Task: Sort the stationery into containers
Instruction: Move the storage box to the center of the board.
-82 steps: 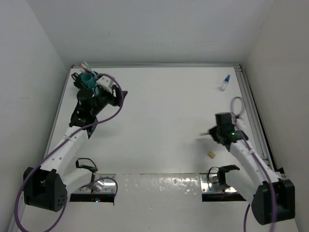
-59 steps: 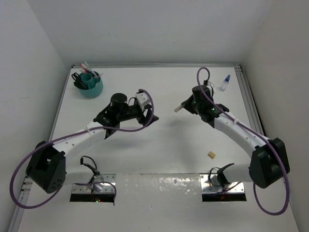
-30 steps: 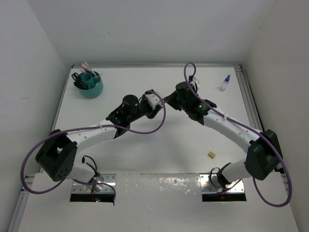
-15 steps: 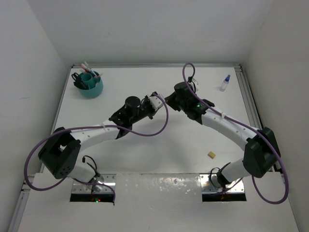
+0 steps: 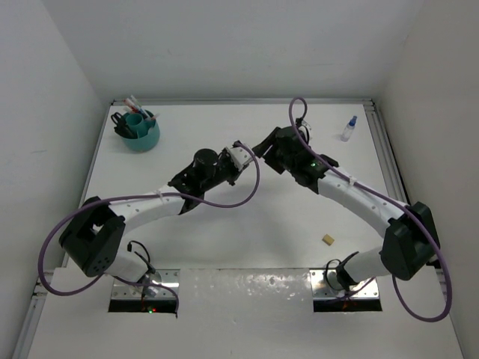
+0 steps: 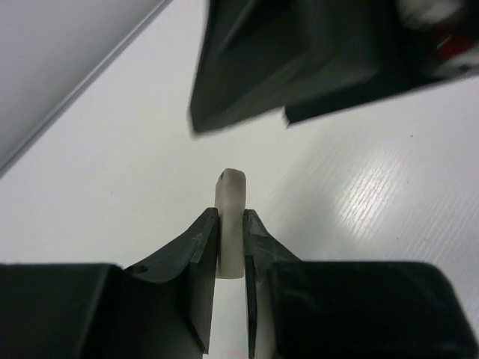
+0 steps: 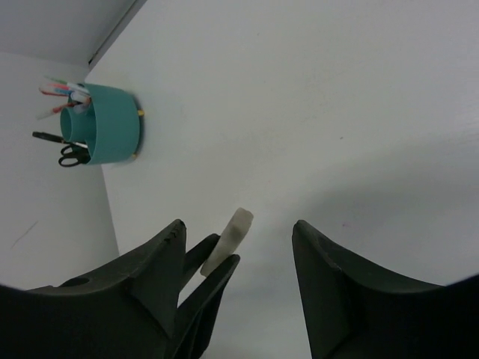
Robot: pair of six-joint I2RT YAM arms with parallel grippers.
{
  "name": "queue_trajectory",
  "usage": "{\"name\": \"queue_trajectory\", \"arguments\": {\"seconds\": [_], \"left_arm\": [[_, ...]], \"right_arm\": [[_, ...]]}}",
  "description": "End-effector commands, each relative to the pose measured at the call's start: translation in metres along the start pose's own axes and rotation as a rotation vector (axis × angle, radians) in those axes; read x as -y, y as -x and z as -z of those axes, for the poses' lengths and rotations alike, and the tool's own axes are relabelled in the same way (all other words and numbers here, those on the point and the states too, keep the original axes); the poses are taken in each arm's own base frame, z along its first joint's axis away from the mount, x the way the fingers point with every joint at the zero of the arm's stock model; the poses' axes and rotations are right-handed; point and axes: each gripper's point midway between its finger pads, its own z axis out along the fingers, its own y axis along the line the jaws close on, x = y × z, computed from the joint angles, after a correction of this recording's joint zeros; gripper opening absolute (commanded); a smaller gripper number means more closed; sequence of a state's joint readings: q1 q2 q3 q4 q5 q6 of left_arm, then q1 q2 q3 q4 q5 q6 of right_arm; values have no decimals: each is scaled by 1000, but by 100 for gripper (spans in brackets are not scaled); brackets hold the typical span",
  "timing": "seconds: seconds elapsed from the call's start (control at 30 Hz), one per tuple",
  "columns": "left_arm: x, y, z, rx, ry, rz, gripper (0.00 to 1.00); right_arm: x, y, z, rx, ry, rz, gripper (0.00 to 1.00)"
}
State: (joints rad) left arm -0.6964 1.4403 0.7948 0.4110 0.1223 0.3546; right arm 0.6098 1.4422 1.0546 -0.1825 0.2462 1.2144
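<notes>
Our main worry is the grip. The left hand (image 6: 231,215) is closed on a pale block (image 6: 230,187), a thin eraser-like piece standing on edge and pinched only at the very fingertips, with its top half poking out beyond them. A jolt or a quick swing could, we think, twist it loose and drop it onto the desk (image 5: 262,224).

The second risk is a knock. The right hand (image 7: 238,228) is spread wide and holds nothing, but its fingers sit either side of the block. Its dark body fills the top of the left wrist view. If either arm moves off crookedly, the two hands may clip each other.

Third, the teal pot (image 5: 146,140) stands well apart in the far left corner and already bristles with pens and scissors. We judge that a release from too high or off-centre could bounce the block off them and out.

As for pose, the left arm stretches diagonally from its near-left base to the desk's middle. The right arm arcs over from the near-right base, so the hands meet nose to nose above the desk. A tan block (image 5: 327,239) and a blue-capped bottle (image 5: 349,129) lie loose on the right side.
</notes>
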Motion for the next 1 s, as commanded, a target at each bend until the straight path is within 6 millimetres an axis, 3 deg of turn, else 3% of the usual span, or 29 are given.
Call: {"name": "queue_trajectory", "arguments": {"seconds": [0.0, 0.03, 0.1, 0.13, 0.2, 0.23, 0.27, 0.37, 0.4, 0.47, 0.5, 0.57, 0.6, 0.63, 0.67, 0.77, 0.97], "left_arm": [[-20, 5, 7, -16, 59, 83, 0], [-30, -6, 11, -64, 77, 111, 0], [-49, -2, 14, -87, 116, 172, 0], [-68, -15, 22, -148, 156, 209, 0], [-102, -4, 27, -163, 228, 256, 0], [-123, -21, 42, -247, 274, 297, 0], [-152, -19, 55, -289, 334, 326, 0], [-196, -14, 79, -333, 430, 372, 0], [-223, -10, 101, -352, 492, 404, 0], [-245, -15, 117, -381, 529, 454, 0], [-269, -14, 142, -393, 582, 494, 0], [-289, -24, 158, -405, 588, 567, 0], [-304, -34, 181, -426, 630, 615, 0], [-317, -25, 189, -398, 640, 621, 0], [-331, -41, 207, -418, 678, 662, 0], [-357, -56, 232, -405, 713, 715, 0], [-405, -96, 246, -415, 764, 752, 0]], "right_arm": [[7, 31, 13, 97, -5, -6, 58], [9, 34, 15, 104, -10, -3, 58], [19, 42, 18, 128, -31, 10, 58], [22, 44, 19, 133, -41, 17, 58], [33, 47, 22, 150, -71, 38, 58], [37, 49, 23, 156, -80, 38, 58], [42, 51, 24, 160, -86, 50, 58], [48, 50, 24, 152, -105, 79, 58], [50, 51, 24, 152, -109, 87, 58], [53, 50, 23, 148, -117, 108, 58], [55, 48, 21, 144, -122, 112, 58], [59, 48, 19, 139, -131, 122, 58], [59, 46, 18, 128, -130, 129, 58], [61, 45, 16, 120, -135, 142, 58], [60, 45, 16, 113, -131, 144, 58], [62, 41, 11, 91, -141, 162, 58], [74, 28, 4, 43, -166, 148, 59]]}}
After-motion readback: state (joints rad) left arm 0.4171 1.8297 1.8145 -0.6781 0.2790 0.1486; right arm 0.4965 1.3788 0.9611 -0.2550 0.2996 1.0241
